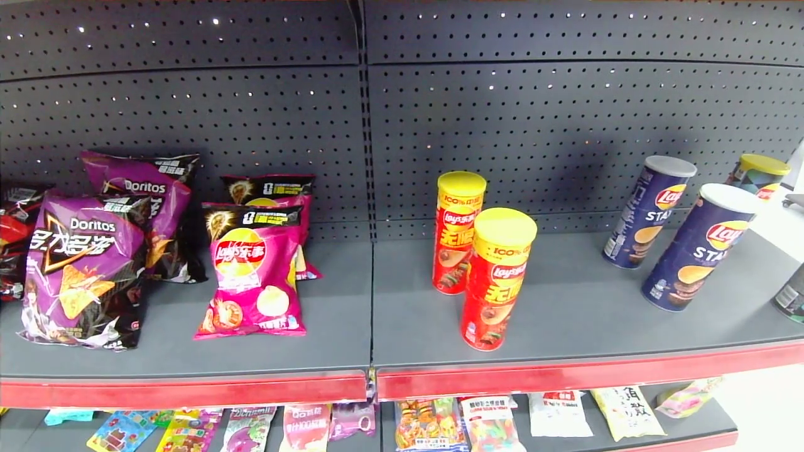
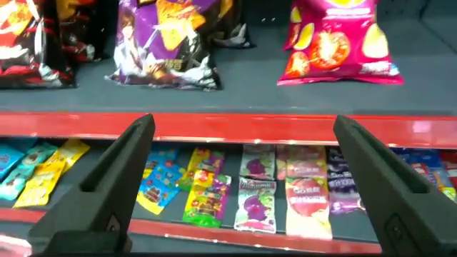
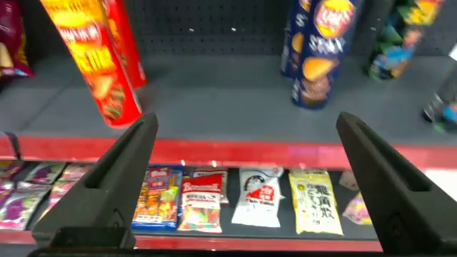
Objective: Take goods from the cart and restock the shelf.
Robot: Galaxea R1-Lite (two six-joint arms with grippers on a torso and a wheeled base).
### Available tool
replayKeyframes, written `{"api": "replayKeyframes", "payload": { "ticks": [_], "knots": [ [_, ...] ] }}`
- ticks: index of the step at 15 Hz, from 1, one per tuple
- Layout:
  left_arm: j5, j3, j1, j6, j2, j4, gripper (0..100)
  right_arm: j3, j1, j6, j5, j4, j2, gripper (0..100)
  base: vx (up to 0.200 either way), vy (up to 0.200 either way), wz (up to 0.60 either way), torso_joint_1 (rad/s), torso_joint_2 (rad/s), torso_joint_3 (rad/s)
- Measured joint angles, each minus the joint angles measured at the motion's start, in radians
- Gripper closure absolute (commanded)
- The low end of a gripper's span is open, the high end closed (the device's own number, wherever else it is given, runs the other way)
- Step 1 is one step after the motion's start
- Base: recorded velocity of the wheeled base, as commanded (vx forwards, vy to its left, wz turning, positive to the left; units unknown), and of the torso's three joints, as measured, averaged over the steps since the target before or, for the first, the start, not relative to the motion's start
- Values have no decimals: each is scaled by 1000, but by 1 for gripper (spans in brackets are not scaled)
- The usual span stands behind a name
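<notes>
Shelf (image 1: 352,339), grey with a red front lip, lies just beyond both grippers. Purple chip bags (image 1: 81,276) and pink chip bags (image 1: 251,276) stand beyond the left gripper (image 2: 243,123). Red cans (image 1: 496,282) and blue cans (image 1: 691,251) stand beyond the right gripper (image 3: 246,121), with bare board between them. Both grippers gape wide, holding nothing.

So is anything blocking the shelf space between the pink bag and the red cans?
Nothing visible does. The shelf lies bare between the pink bag and the front red can. The left fingers and right fingers are open and empty.
</notes>
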Motion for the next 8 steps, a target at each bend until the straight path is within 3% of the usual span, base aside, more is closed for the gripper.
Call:
{"api": "replayKeyframes", "payload": {
  "ticks": [1, 3, 5, 8],
  "knots": [
    [37, 1, 0, -22, 0, -1, 0, -15, 23, -1, 1, -40, 74, 0, 0, 0, 0, 0, 0, 0],
    [37, 1, 0, -71, 0, -1, 0, -23, 70, 0, 5, -146, 232, 0, 0, 0, 0, 0, 0, 0],
    [-2, 2, 0, -79, 0, 4, 0, -41, 106, 3, 17, -202, 362, 0, 0, 0, 0, 0, 0, 0],
    [-33, 2, 0, -62, 0, 6, 0, -72, 169, 5, 72, -227, 507, 0, 0, 0, 0, 0, 0, 0]
  ]
}}
